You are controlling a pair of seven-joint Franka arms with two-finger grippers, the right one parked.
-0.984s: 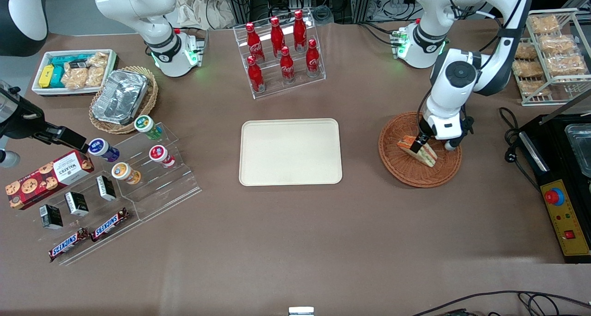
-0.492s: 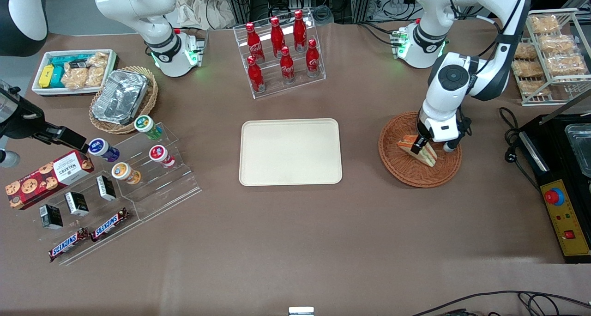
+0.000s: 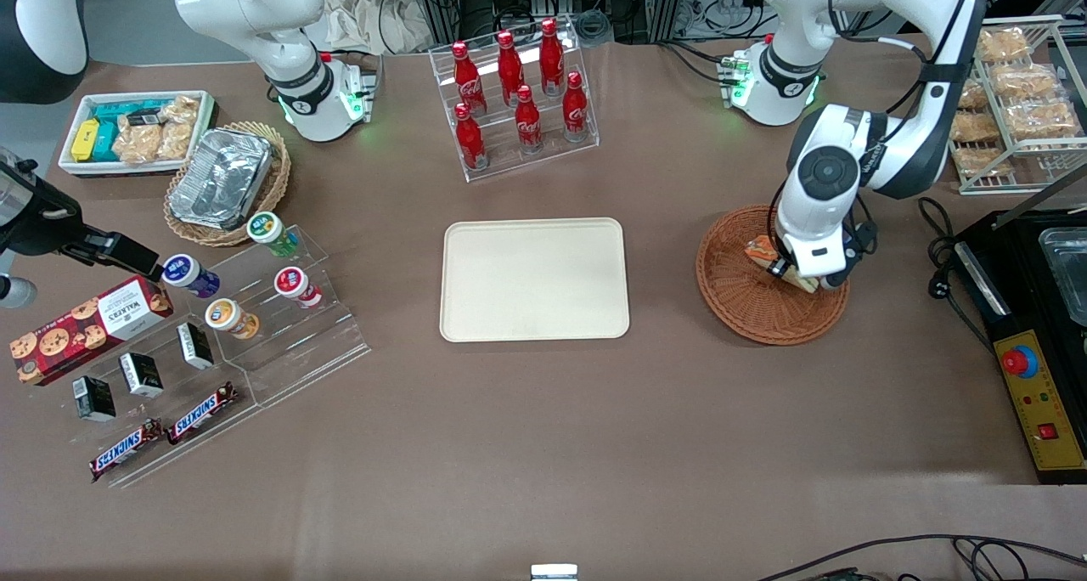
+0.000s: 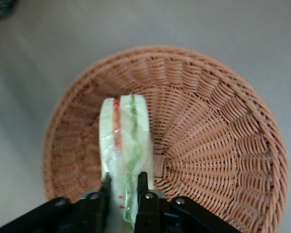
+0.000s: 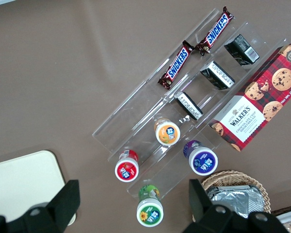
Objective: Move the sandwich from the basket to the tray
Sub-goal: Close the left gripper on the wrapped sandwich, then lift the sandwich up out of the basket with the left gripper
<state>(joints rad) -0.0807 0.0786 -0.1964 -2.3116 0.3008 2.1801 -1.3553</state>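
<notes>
The gripper hangs over the basket, its fingers pinched on the sandwich, held above the weave, inside the rim. Bare bench runs from the basket to the tray, nothing standing between them. The wrist camera shows red and green filling edge-on; from the front the arm hides most of the sandwich.

bare tabletop is seen between the basket and the tray. the sandwich is clamped by the gripper above the basket. the bottle rack stands farther from the camera than the tray.
</notes>
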